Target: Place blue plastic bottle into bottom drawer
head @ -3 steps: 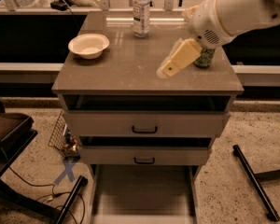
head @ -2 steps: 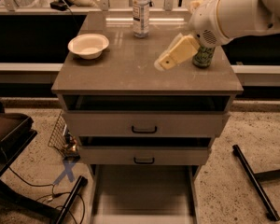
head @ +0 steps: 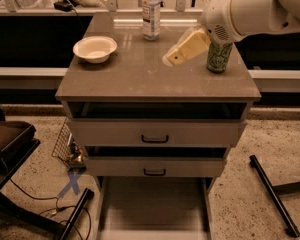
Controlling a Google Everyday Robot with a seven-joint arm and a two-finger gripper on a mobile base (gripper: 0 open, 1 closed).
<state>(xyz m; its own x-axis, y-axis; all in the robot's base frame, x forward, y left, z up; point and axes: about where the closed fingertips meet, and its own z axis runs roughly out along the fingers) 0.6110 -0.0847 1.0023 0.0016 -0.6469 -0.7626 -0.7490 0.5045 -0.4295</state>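
The gripper has crept up and to the left over the last second. It is a small drift, from just right of the frame's centre toward the upper middle, and it hangs well above the cabinet top. The cream wedge of it slants down to the left from the big white arm that comes in from the upper right corner. I can't tell from here whether it is parted or closed, but nothing is in it.

The blue plastic bottle stands upright near the back edge of the top, at the upper middle of the frame, untouched. The gripper is nearer to it than it was, but a clear stretch of bare surface lies between them. The green can stands just to the right, partly behind the arm, and the move is carrying the gripper away from it. That looks to me like the right object being picked out. The white bowl sits well off at the upper left.

The bottom drawer is already pulled out at the lower middle of the frame, floor bare, below the two drawers with black handles. So I'd say the reach is still under way: the grasp, the lift and the trip down to that drawer are all yet to come.
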